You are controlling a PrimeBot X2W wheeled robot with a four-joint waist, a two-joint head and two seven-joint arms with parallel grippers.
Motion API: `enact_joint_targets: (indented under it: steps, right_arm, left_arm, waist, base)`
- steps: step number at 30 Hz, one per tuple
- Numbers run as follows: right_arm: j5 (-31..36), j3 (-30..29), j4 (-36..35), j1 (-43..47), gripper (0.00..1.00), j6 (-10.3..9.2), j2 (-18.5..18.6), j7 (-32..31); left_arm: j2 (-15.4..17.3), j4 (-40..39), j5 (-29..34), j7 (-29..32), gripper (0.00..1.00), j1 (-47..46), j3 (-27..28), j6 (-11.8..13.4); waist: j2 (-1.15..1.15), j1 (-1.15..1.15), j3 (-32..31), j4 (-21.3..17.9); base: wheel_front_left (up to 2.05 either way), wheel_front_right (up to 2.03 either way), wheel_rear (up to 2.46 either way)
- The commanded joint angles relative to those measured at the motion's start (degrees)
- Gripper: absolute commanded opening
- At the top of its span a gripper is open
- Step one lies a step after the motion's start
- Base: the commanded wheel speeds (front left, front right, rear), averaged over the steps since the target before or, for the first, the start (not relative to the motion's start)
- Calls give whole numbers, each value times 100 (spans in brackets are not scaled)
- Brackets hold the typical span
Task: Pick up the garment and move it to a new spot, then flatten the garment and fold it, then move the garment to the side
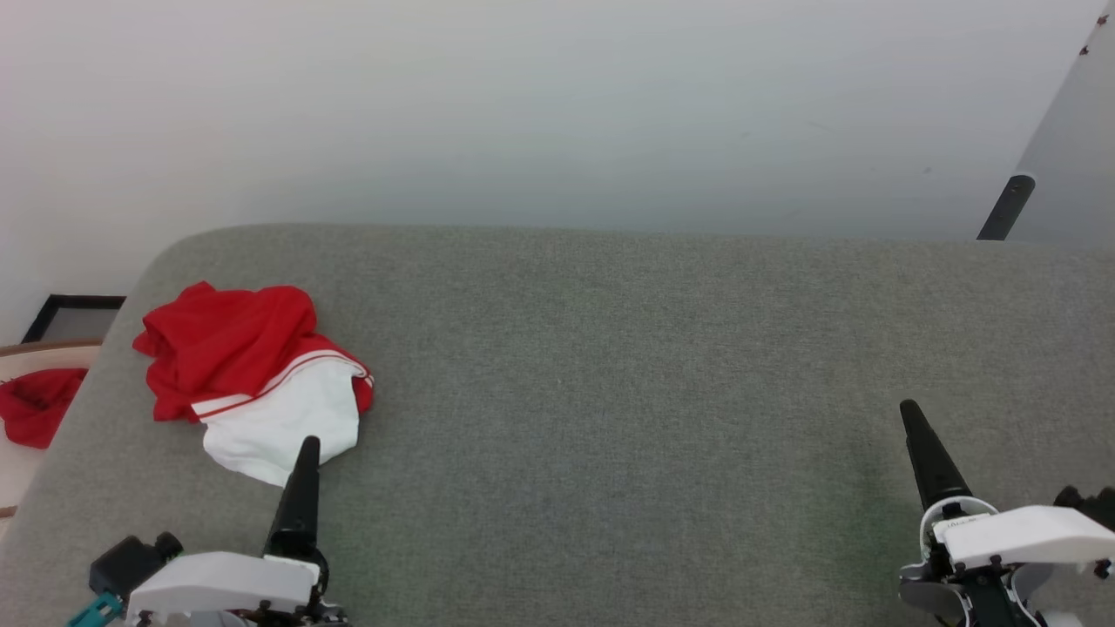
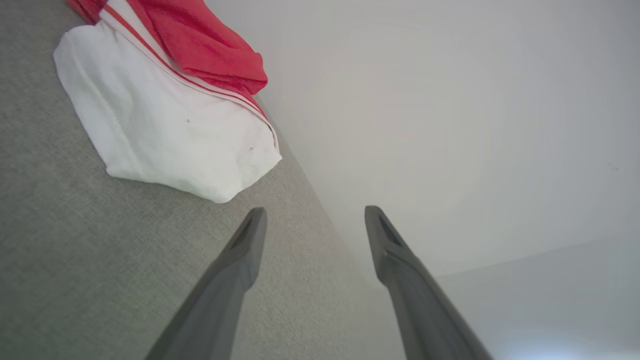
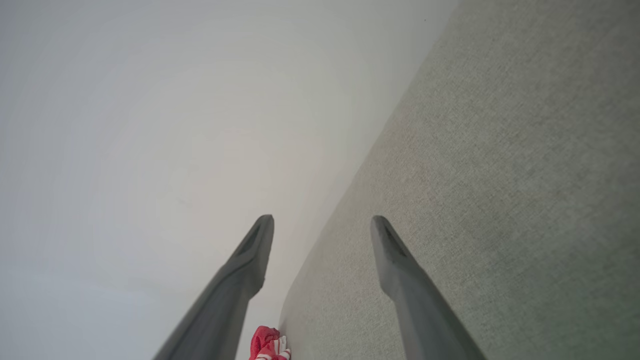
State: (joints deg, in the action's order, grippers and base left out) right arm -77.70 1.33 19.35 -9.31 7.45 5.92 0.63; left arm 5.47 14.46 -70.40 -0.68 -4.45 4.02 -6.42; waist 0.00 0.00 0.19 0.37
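Both grippers hang empty with their fingers spread apart. In the head view, the left gripper (image 1: 307, 455) sits at the lower left and the right gripper (image 1: 912, 411) at the lower right, well apart from each other, and both hover over a wide grey surface (image 1: 627, 374). This surface is covered in a coarse, felt-like fabric. It has a rounded far-left corner and a straight far edge.

The garment (image 1: 253, 374) lies in a crumpled heap near that far-left corner. Its red part is bunched toward the far side. A white panel, edged with a white and red stripe, spreads toward the left gripper. In the head view the dark fingertip of that gripper overlaps the near edge of the white panel. In the left wrist view, the fingertips are close to the cloth but do not touch it.

Beyond the far edge, the room is a plain, pale grey-white expanse. A dark rod (image 1: 1006, 207) slants along a lighter panel at the upper right. Off the left side of the surface, a small red cloth (image 1: 35, 405) rests on a pale ledge, with a black frame (image 1: 74, 309) just behind it.
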Motion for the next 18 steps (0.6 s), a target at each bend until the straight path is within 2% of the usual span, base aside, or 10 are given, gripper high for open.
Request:
enact_joint_targets:
  steps: [1,18]
  right_arm:
    - [262,85,-42,-240,100,1,95,67]
    - [2325,247,128,-441,100,2,241,415]
  left_arm:
    - [50,-115,292,-63,100,-147,-10,43]
    - [173,-133,2318,-410,100,-162,-205,178]
  waist:
    - [0,0,0,2]
    - [0,0,-16,24]
  base:
    - [0,0,0]
    - [0,0,0]
